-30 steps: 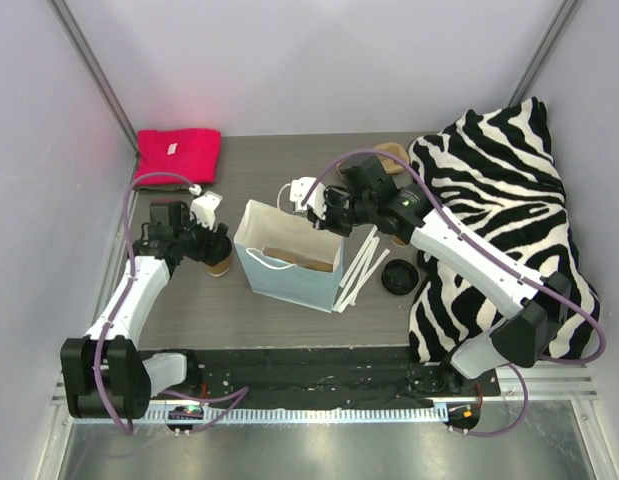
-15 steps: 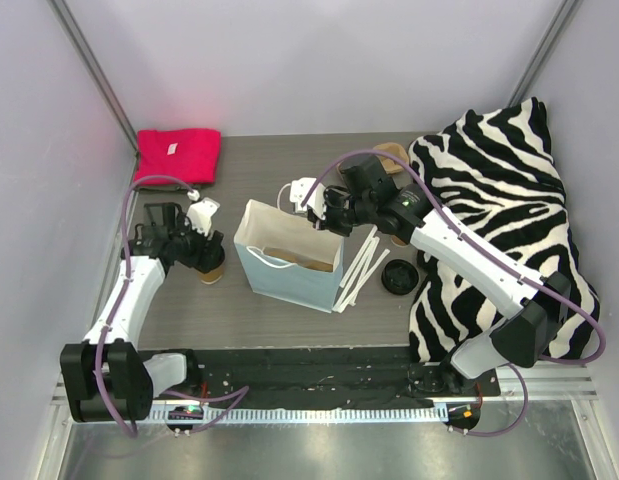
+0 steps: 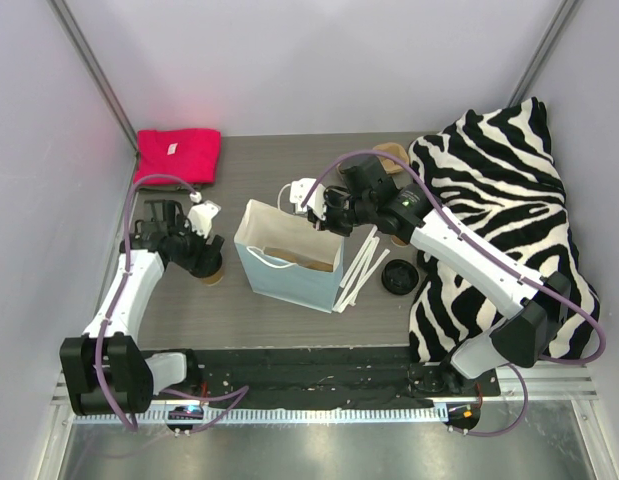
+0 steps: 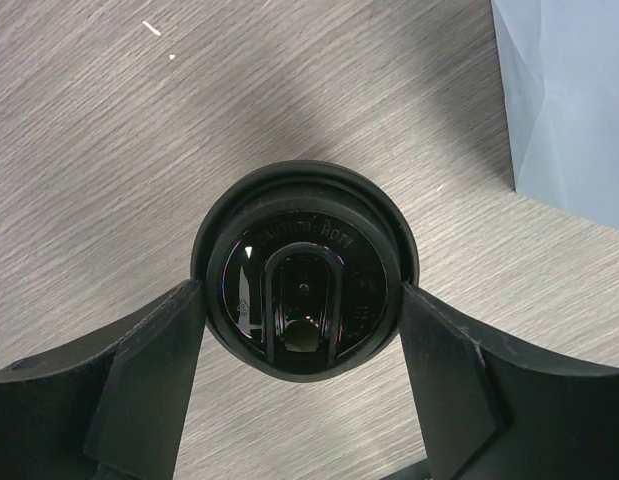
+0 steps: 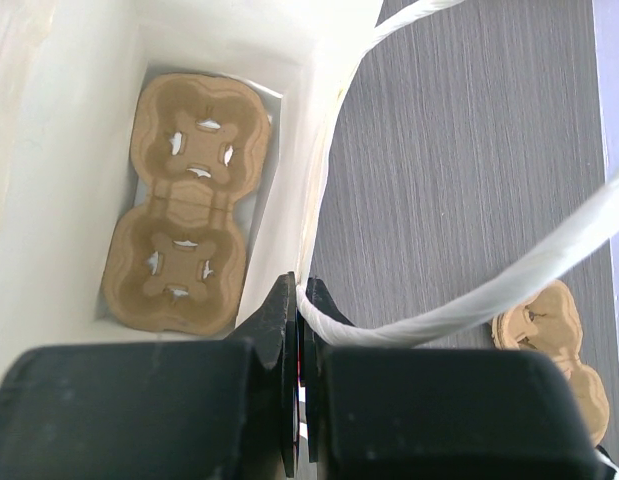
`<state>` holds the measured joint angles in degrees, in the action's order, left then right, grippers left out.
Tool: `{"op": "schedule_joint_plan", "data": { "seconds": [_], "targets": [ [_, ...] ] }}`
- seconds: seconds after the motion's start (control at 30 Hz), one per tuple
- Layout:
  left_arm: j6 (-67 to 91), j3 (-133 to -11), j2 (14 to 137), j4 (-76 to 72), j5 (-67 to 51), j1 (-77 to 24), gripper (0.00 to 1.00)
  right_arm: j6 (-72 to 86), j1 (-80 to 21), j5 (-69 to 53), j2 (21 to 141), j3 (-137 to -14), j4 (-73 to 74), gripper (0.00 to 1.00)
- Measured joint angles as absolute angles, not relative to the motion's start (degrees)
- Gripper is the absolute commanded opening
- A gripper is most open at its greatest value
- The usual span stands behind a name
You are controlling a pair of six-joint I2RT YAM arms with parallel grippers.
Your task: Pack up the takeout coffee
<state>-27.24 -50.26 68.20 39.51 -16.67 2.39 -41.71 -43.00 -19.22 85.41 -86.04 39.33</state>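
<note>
Takeout coffee (image 4: pixel 304 290) stands upright on the bench (image 4: pixel 109 150), just left of the light blue paper bag (image 3: pixel 289 275), clenched at its black lid (image 4: pixel 289 235) by the left tool (image 4: pixel 299 310). Right tool (image 5: pixel 301 300) pinches the bag's rim beside a white handle (image 5: pixel 469 290). A pulp cup carrier (image 5: pixel 184 210) lies inside the bag.

The left arm is bent at the left, the left gripper (image 4: pixel 302 305) clamped on the takeout coffee (image 4: pixel 304 225). The right arm is stretched leftward, the right gripper (image 5: pixel 301 335) pinched onto a white handle (image 5: pixel 549 265).
</note>
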Motion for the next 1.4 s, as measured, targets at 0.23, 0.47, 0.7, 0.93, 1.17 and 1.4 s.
{"op": "schedule_joint_plan", "data": {
  "seconds": [0.23,0.47,0.7,0.93,1.17,1.4],
  "targets": [
    [-28.03,-51.96,70.22,40.8,-16.43,2.39,0.81,-41.74,-43.0,-19.22,85.41,-86.04,39.53,0.01],
    [-29.23,-53.89,72.55,41.89,-16.47,2.39,0.51,-41.91,-43.0,-19.33,85.41,-86.04,39.53,0.01],
    [-27.44,-63.31,71.88,50.59,-20.58,2.76,0.43,-41.76,-42.98,-19.49,85.41,-86.04,39.44,0.01],
    [-20.29,-90.0,71.02,54.33,-29.23,2.81,0.45,-40.99,-42.89,-19.53,85.41,-86.04,38.44,0.01],
    [-16.34,-97.34,71.2,58.92,-32.99,2.81,0.45,-40.16,-42.89,-19.46,85.41,-86.04,38.02,0.01],
    [-13.52,-103.72,71.79,62.04,-39.66,2.74,0.47,-40.07,-42.89,-19.38,85.41,-86.04,37.8,0.01]
  ]
}}
